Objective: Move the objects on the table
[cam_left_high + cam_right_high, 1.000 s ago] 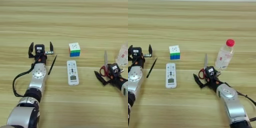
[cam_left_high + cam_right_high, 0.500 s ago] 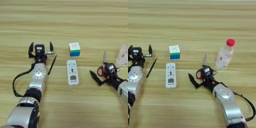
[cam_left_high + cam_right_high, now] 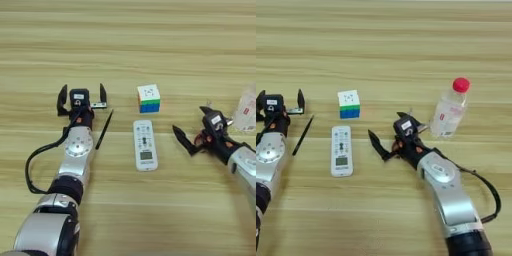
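Mid-frame, your right gripper, fingers spread wide, is nearing the puzzle cube, likely light, stiff, slick; pinch its opposite sides.

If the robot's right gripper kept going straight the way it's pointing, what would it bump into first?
The right gripper, jaws open, points up and to the left across the table. Going straight, it would probably meet the puzzle cube first. The white remote lies lower, likely just off that line, though the exact heading is hard to judge.
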Controlling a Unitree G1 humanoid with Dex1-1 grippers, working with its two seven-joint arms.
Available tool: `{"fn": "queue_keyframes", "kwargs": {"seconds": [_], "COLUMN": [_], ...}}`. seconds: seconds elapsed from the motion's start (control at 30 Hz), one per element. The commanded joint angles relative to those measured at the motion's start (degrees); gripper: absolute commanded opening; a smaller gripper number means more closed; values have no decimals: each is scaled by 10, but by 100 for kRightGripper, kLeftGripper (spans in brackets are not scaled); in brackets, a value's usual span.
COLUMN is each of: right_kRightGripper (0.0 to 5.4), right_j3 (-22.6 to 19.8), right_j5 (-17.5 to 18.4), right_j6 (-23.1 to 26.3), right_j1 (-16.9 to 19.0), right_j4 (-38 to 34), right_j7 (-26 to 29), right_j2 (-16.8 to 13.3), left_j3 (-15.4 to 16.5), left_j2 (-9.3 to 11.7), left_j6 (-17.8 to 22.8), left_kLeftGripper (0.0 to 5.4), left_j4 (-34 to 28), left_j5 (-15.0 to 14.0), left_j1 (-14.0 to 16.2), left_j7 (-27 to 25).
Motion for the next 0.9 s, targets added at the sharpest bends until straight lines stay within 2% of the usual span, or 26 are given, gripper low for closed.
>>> {"fn": "queue_keyframes", "kwargs": {"seconds": [0.03, 0.27, 0.43, 0.9], "right_kRightGripper": [538, 538, 538, 538], "right_j3": [8, 28, 25, 0], "right_j5": [3, -11, -15, -26], "right_j6": [20, 22, 9, -93], "right_j1": [-53, -149, -210, -331], "right_j4": [32, 105, 195, 435], "right_j7": [-3, -1, -7, -25], "right_j2": [21, 55, 77, 117], "left_j3": [0, 0, -1, -1], "left_j2": [1, -1, -4, -7], "left_j6": [5, 4, 3, 4], "left_kLeftGripper": [540, 540, 540, 540], "left_j4": [6, 9, 8, 7], "left_j5": [4, 4, 5, 6], "left_j1": [-8, -9, -9, -8], "left_j7": [-1, 0, 2, 3]}}
